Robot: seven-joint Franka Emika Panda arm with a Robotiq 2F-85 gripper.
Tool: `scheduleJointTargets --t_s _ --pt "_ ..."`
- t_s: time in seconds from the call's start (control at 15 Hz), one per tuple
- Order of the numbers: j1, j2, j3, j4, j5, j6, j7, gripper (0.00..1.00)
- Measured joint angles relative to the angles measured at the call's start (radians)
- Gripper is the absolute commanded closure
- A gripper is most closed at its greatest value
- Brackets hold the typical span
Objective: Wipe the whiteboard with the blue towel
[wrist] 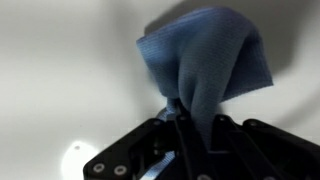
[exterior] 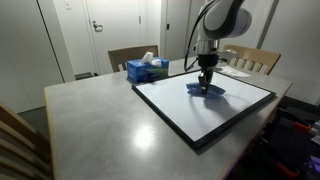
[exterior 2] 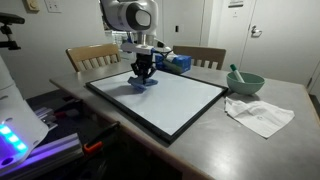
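We see the gripper [exterior: 207,78] pinching the blue towel [exterior: 208,91] on the whiteboard [exterior: 190,112]; wiping looks barely begun.

White arm [exterior: 222,18] built of rounded, glossy joints, dark band at the wrist, black gripper [wrist: 185,118] housing dotted with small pale screws [wrist: 97,168]

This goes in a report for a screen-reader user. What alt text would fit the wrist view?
The gripper is shut on a bunched blue towel, which fans out from its jaws toward the top of the picture. Behind the cloth lies the plain white surface of the whiteboard.
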Motion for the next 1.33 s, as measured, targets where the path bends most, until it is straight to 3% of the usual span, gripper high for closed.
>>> scheduleJointTargets --t_s 0.6,0.67,0.87,0.93,1.33 --pt "0.074 0.061 0.063 0.112 0.000 -0.122 0.000 0.96" --pt "0.083 0.067 0.068 0.123 -0.001 -0.132 -0.001 0.84" --pt "0.108 0.070 0.059 0.130 -0.045 -0.134 0.010 0.84" --pt "0.109 0.070 0.059 0.130 -0.047 -0.134 0.010 0.96" --pt "0.118 0.082 0.073 0.150 -0.002 -0.169 0.073 0.96"
